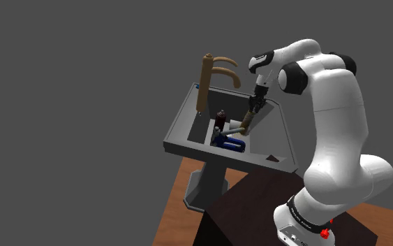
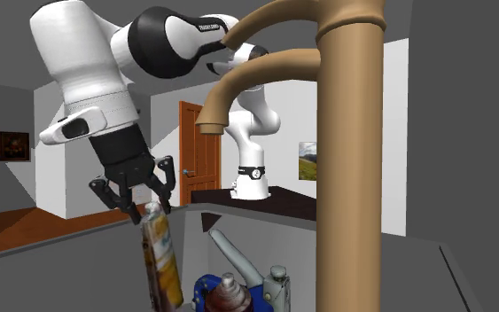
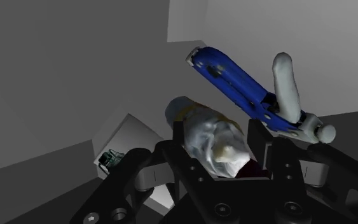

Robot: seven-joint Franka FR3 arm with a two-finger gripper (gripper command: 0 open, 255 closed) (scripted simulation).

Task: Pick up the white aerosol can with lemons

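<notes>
From here I see a grey sink (image 1: pixel 181 143) on a grey pedestal (image 1: pixel 212 182), with a tall brown faucet (image 1: pixel 205 80) at its back edge. The basin stands on a wooden floor (image 1: pixel 181 210) beside the dark box stand (image 1: pixel 250 210). The shoulder view has only flat grey behind it. The second exterior view gives me more of the room: grey walls, an orange-brown door (image 2: pixel 194 146) and two small framed pictures (image 2: pixel 14 144). The arm (image 1: pixel 334 119) reaches over the rim and down into the basin. The aerosol can (image 2: pixel 157 257), pale with yellow patches, stands tilted inside the sink with its upper end right at the claw (image 2: pixel 152 211). In the wrist view the can lies in the claw's grip line, but I cannot tell whether the claw is clamped on it or loose around it. Just beside the can on the basin floor lie a blue tool (image 3: pixel 241 83) with a pale grey handle (image 3: pixel 285 83) and a dark brown bottle (image 1: pixel 220 119). A white box (image 3: pixel 123 143) sits near them.
</notes>
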